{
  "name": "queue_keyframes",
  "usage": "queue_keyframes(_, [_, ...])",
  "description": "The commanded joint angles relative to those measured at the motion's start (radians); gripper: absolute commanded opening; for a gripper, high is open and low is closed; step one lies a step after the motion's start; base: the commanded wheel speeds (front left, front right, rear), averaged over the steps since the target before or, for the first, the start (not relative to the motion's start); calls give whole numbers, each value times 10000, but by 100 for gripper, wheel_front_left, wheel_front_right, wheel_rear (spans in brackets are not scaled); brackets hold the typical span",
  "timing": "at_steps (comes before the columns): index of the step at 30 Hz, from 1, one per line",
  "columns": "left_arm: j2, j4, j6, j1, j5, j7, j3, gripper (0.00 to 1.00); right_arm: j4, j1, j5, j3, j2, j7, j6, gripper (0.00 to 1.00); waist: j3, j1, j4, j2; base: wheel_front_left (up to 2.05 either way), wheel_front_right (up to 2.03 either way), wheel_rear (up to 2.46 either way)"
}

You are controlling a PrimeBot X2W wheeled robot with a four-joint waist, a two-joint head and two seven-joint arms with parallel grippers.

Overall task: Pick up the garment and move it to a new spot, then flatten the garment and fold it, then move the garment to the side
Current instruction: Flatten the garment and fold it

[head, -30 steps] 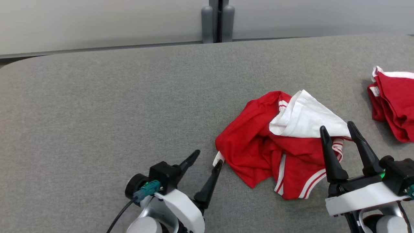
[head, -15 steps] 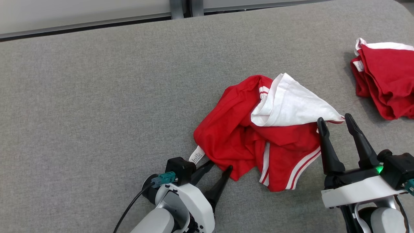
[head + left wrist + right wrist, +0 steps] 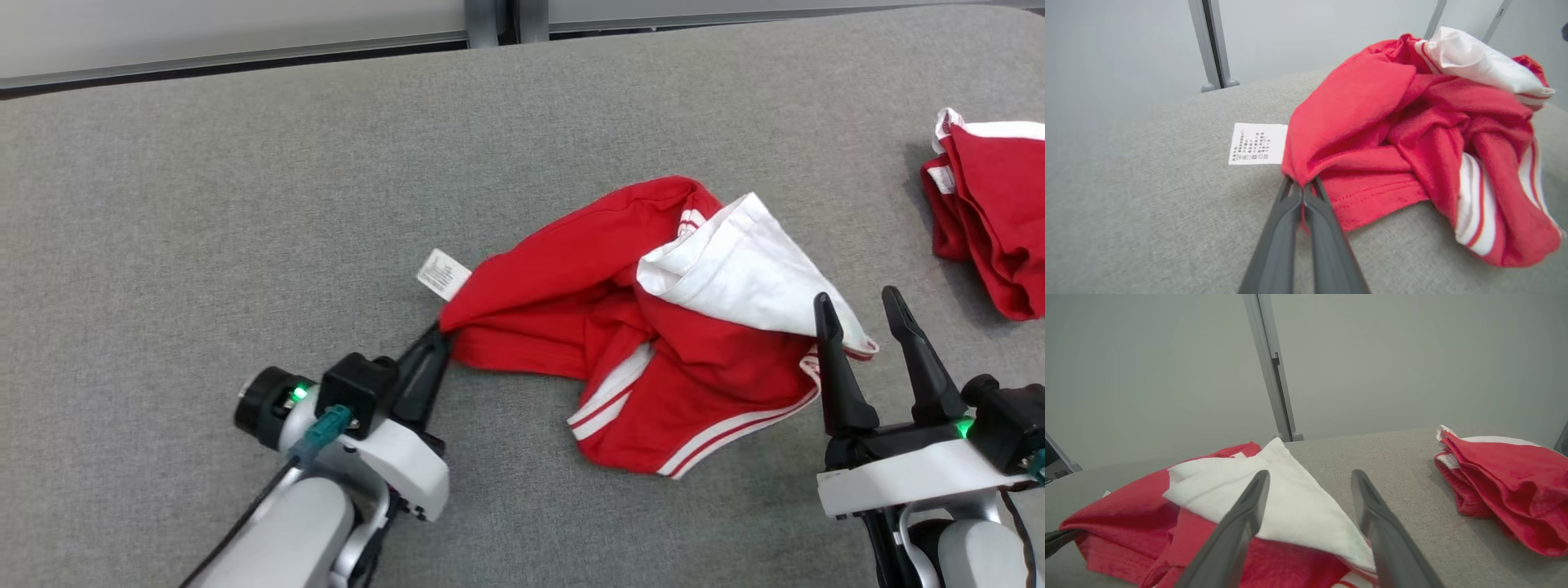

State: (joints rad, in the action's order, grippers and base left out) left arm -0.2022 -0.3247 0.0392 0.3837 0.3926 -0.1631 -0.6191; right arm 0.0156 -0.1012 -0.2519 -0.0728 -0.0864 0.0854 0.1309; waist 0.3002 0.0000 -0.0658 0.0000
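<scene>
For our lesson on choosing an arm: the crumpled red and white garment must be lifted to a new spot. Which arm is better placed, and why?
Left. The left gripper is shut on the garment at its red edge by the label; the right gripper is open, holding nothing.

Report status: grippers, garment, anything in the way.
Left gripper shut on red garment edge. Right gripper open near its white corner. Other red cloth far right, apart.

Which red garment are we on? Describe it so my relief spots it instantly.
On the grey tabletop, look near the middle, not the right edge. The crumpled red garment there shows a white panel and a care label at its left corner, where the left end effector pinches it; the other red garment lies apart, ungripped.
</scene>
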Motion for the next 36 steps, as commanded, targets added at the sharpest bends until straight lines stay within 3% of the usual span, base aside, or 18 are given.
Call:
queue_keyframes(1, [-348,258,216,36,-163,3,166,0,-44,14,-63,21,9,41,-4,100,-46,0,64,0,0,0,0])
queue_keyframes(8, [-1880,2642,1424,-270,-1077,291,863,0,-176,88,-139,149,62,70,-4,100,-52,0,293,0,0,0,0])
queue_keyframes(12, [-2591,4261,1906,-817,-1314,817,1116,0,-208,107,-172,206,78,75,-4,100,-121,0,374,0,0,0,0])
queue_keyframes(14, [-2678,4523,1933,-1192,-1163,1157,1015,0,-198,50,-179,179,89,66,-4,100,-125,0,360,0,0,0,0])
queue_keyframes(20, [-2414,3953,1774,-1991,-733,1303,571,0,-188,-81,-183,95,92,83,-4,100,-61,0,334,0,0,0,0])
queue_keyframes(28, [-1468,1877,1014,-1905,-374,778,-299,1,-185,-154,-132,82,14,-39,-4,100,-24,0,496,0,0,0,0])
queue_keyframes(29, [-1308,1667,1004,-1854,-290,583,-254,56,-175,-173,-119,68,10,-53,-4,100,-35,0,502,0,0,0,0])
queue_keyframes(30, [-1145,1500,941,-1812,-175,411,-217,100,-158,-193,-105,59,-7,-65,-4,100,-75,0,514,0,0,0,0])
queue_keyframes(36, [-703,1474,1128,-1876,453,-703,568,100,86,0,12,120,-102,-190,-4,100,-415,0,683,0,0,0,0])
